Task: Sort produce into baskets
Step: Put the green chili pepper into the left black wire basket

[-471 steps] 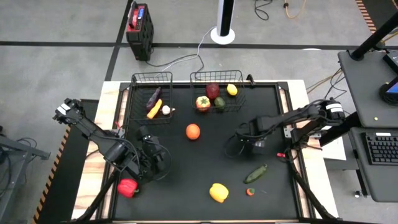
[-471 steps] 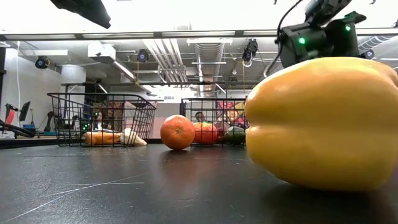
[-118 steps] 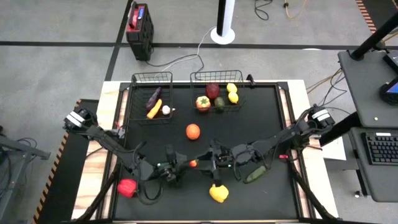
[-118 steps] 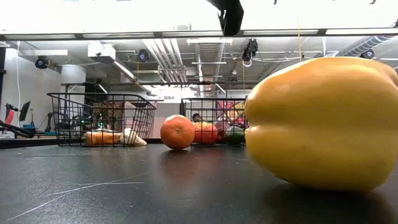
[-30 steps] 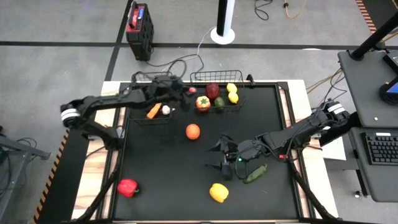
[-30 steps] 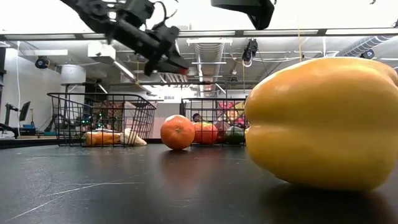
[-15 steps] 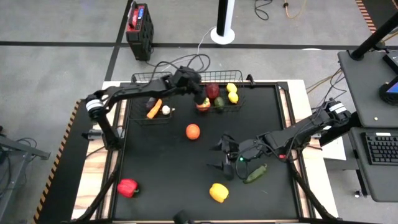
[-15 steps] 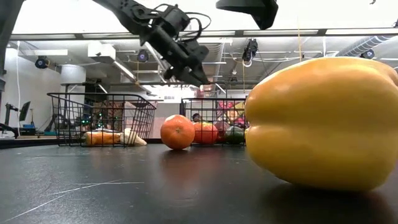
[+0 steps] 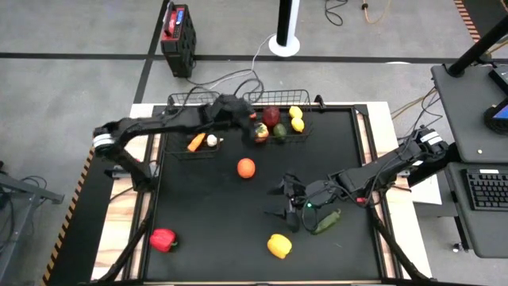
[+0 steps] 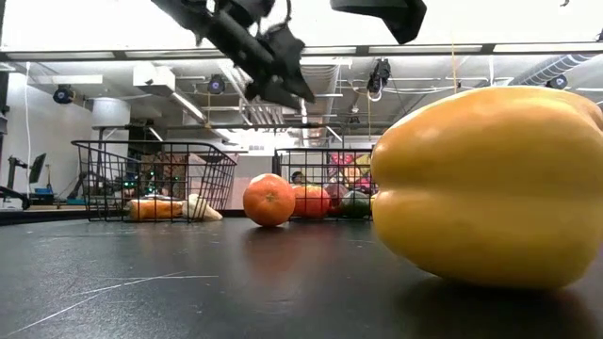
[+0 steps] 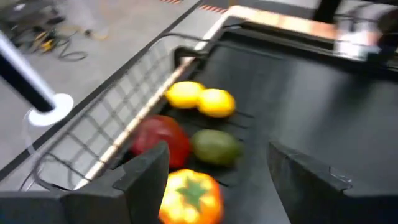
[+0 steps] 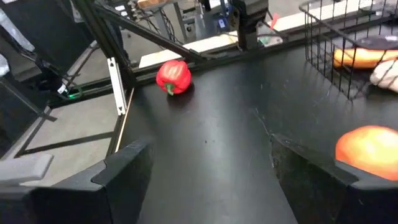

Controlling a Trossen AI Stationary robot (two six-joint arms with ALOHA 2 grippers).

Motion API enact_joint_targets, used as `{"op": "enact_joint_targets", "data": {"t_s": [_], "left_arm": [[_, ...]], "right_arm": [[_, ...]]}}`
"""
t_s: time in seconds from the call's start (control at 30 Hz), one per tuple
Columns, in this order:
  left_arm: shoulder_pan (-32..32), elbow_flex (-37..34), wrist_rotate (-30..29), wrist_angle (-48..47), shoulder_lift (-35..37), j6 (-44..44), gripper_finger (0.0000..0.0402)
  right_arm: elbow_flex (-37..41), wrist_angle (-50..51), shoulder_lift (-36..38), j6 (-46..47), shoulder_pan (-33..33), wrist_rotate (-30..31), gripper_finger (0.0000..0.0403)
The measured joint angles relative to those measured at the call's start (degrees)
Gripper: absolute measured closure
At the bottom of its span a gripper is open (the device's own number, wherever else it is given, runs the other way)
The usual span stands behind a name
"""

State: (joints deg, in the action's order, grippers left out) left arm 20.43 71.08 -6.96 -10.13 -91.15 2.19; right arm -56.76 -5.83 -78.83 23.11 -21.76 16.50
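My left gripper [image 9: 249, 121] is open and empty above the left end of the wider basket [image 9: 278, 97]. Between its fingers the left wrist view [image 11: 217, 154] shows a red-yellow pepper [image 11: 186, 198], a red fruit [image 11: 161, 140], an avocado [image 11: 216, 146] and two lemons [image 11: 202, 98] lying in that basket. The narrower basket [image 9: 179, 119] holds a carrot [image 9: 196, 142] and garlic [image 9: 212, 140]. My right gripper [image 9: 279, 199] is open and empty above the table's middle, its fingers pointing toward the left edge [image 12: 211, 146]. An orange [image 9: 246, 168] lies on the table.
A yellow pepper [image 9: 279, 245] lies near the front edge and fills the low view [image 10: 490, 188]. A red pepper [image 9: 163, 239] lies at the front left. A green cucumber [image 9: 325, 222] lies under my right arm. A red and black case [image 9: 178, 36] stands on the floor behind the table.
My left gripper has gone toward the table's right edge, from over the gap between the baskets to over the wider basket's left end. There it dipped and has since risen a little. My right gripper has kept still.
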Motion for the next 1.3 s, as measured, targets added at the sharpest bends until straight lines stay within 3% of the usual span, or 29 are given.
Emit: {"op": "enact_joint_targets", "data": {"t_s": [0.17, 0.43, 0.67, 0.77, 0.9, 1.03, 1.13, 1.3], "left_arm": [[-8.21, -6.89, -2.39, -0.12, 9.61, 0.67, 0.0157], [-27.06, -19.92, -19.05, -0.35, 23.47, 8.42, 0.0160], [-42.10, -26.59, -33.40, -0.08, 28.97, 18.05, 0.0160], [-46.59, -27.65, -37.19, -0.27, 29.26, 21.32, 0.0160], [-50.24, -27.75, -39.36, 0.60, 28.63, 22.76, 0.0160], [-51.57, -27.62, -42.05, 1.70, 28.28, 22.33, 0.0160], [-51.64, -27.01, -43.24, 1.73, 28.24, 21.98, 0.0160], [-51.64, -26.74, -43.71, 2.05, 28.14, 20.84, 0.0160]], "right_arm": [[-0.02, 3.96, 0.02, 2.37, -0.02, -0.03, 0.0095], [-0.02, 13.85, 0.37, 7.85, -0.39, -6.37, 0.0103], [-0.02, 20.20, 0.42, 11.16, -2.69, -9.52, 0.0116], [-1.71, 28.10, 0.29, 13.56, -4.19, -9.55, 0.0121], [-7.58, 46.79, -1.19, 17.15, -6.53, -9.46, 0.0127], [-12.58, 62.95, -2.92, 14.49, -9.87, -9.48, 0.0133], [-13.15, 68.52, -3.45, 12.49, -12.66, -9.49, 0.0136], [-10.68, 68.73, -3.48, 10.12, -17.05, -10.95, 0.0138]]}}
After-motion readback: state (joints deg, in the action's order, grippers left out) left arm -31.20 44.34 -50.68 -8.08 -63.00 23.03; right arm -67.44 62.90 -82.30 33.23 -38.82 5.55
